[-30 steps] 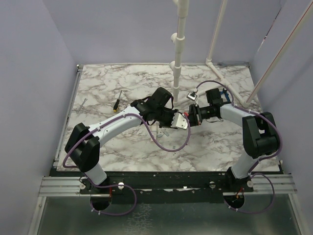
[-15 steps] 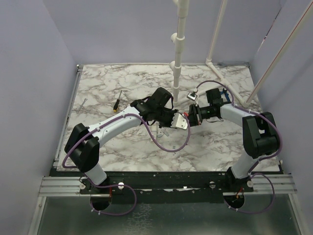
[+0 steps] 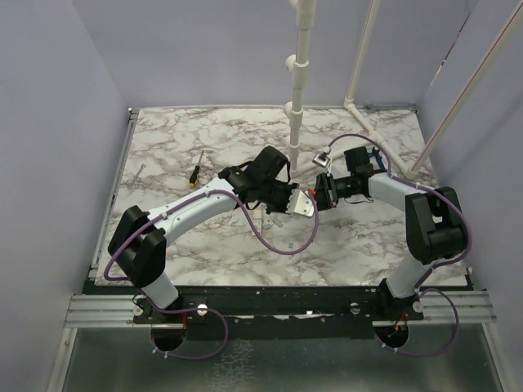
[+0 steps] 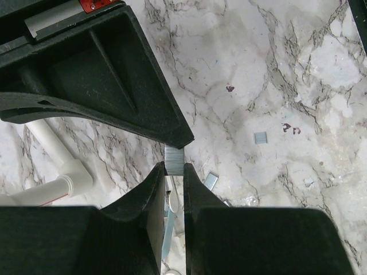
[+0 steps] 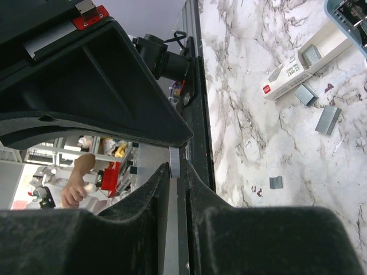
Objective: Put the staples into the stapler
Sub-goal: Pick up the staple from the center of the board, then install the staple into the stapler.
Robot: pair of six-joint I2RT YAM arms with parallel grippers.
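Right wrist — staple strips (image 5: 328, 120) lie beside white box (image 5: 292, 74).

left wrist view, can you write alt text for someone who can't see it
The left gripper pinches the staples, a short ribbed silvery strip, between its two black fingertips, seen close up from the wrist. Below lies a marbled white table with a few loose staple pieces, and a white pipe at the left.

Most of staples (image 4: 174, 160) visible beyond left fingers (image 4: 114, 86) (only end between them).
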